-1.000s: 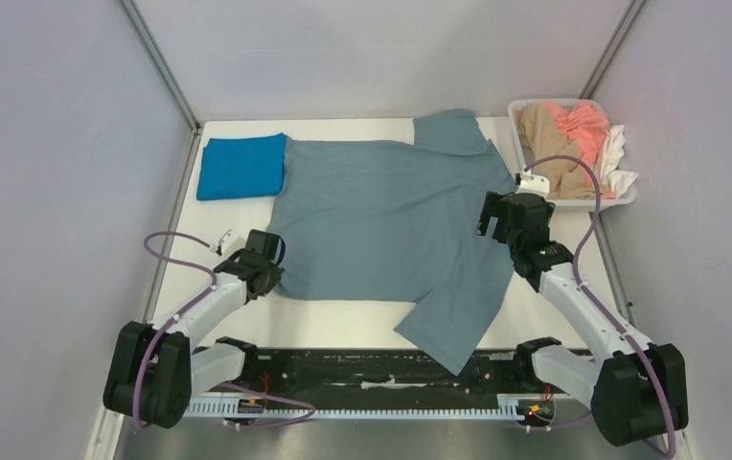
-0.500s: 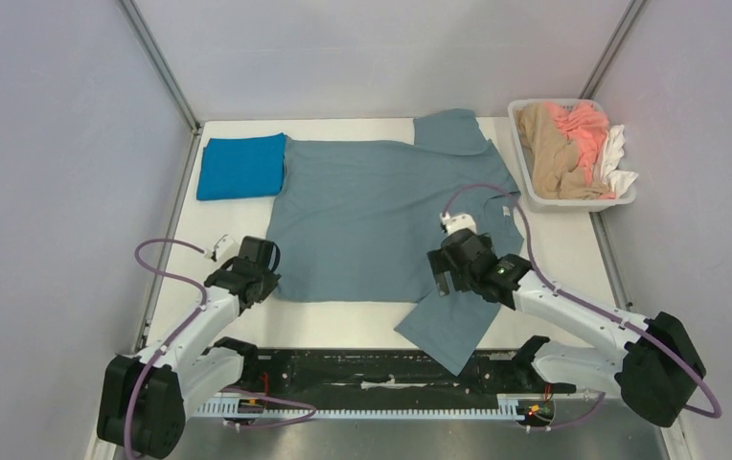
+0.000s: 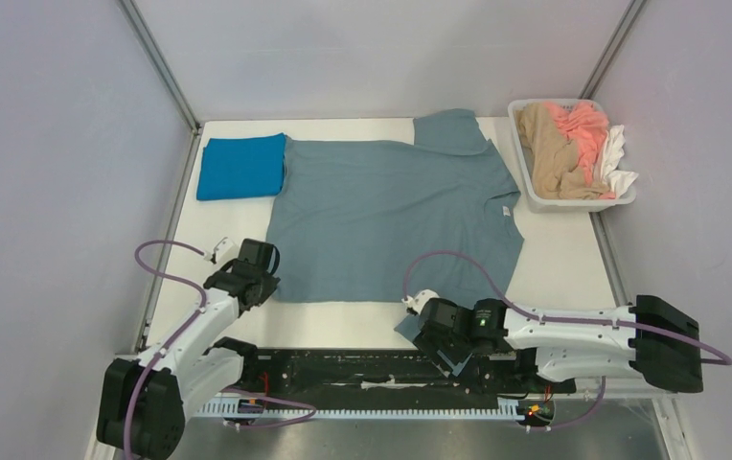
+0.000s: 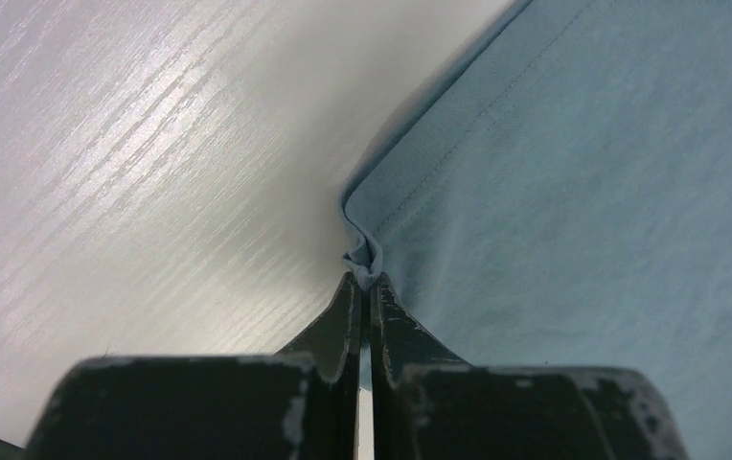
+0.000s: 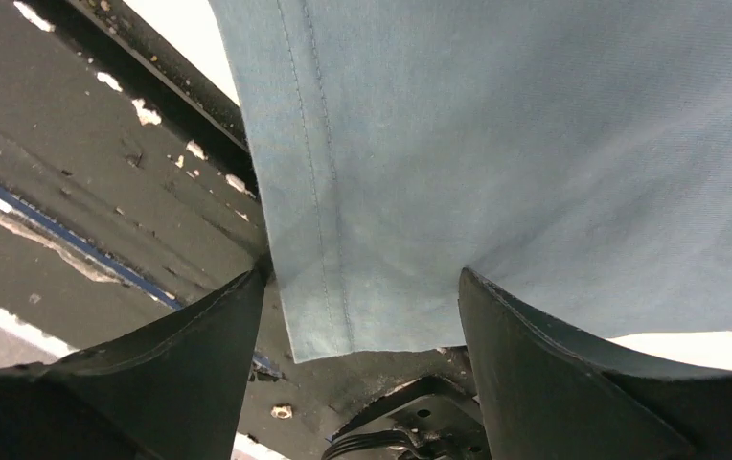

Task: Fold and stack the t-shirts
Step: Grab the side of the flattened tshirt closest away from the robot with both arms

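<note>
Right fingers (image 5: 573, 383) dropped from mid-shirt to the near sleeve; left fingers (image 4: 341, 321) unmoved.
Right fingers spread wide, the hemmed sleeve (image 5: 362, 192) of the grey-blue t-shirt (image 3: 391, 211) between them, hanging past the bench (image 3: 563, 264) edge. Left fingers pressed together, pinching the shirt's hem corner at their tips. Folded cobalt t-shirt (image 3: 240, 167) lies well beyond the left fingers.

top camera looks down; wrist cameras hug the grey-blue tee (image 3: 391, 220).
</note>
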Robot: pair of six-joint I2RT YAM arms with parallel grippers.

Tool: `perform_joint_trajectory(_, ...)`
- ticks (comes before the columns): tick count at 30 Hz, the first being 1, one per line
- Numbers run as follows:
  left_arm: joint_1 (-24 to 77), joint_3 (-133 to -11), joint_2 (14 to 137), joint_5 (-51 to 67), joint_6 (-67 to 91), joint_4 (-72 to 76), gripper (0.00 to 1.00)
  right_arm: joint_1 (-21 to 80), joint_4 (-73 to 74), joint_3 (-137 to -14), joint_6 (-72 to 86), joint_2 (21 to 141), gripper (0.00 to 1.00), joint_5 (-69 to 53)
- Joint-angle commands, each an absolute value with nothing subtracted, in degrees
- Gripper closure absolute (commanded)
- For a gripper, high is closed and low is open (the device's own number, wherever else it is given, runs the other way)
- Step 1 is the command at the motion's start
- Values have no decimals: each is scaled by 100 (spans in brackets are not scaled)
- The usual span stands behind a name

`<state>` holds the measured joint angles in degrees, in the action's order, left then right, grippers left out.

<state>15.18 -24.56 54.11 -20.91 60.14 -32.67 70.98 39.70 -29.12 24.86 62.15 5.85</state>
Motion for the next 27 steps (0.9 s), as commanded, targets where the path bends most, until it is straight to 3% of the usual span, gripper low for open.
perform_joint_trajectory(1, 1521, -2445, 5471, -2112, 5801, -3209, 98, 7322, 3861, -2919, 2713, 6543, 25, 692)
perform_joint_trajectory(4, 1522, -2434, 5472, -2096, 5807, -3200, 98, 7321, 4064, -2909, 2863, 6702, 31, 1143)
perform_joint_trajectory(6, 1521, -2425, 5467, -2106, 5824, -3208, 98, 7321, 4208, -2900, 3061, 6746, 44, 1467)
perform_joint_trajectory(10, 1521, -2458, 5401, -2056, 5878, -3296, 98, 7320, 4568, -3074, 3363, 6650, 82, 2003)
perform_joint_trajectory(13, 1521, -2555, 5283, -2035, 5913, -3640, 98, 7323, 4689, -3224, 3276, 6462, 84, 1853)
perform_joint_trajectory(16, 1521, -2636, 4988, -2073, 6042, -4284, 98, 7321, 4953, -3343, 3097, 6350, 100, 1458)
perform_joint_trajectory(21, 1538, -2427, 4164, -1463, 6205, -4823, 98, 7332, 5542, -3340, 3069, 5926, 100, 558)
perform_joint_trajectory(27, 1569, -2502, 3386, -993, 6438, -5195, 98, 7365, 6041, -3419, 3313, 5328, 100, 476)
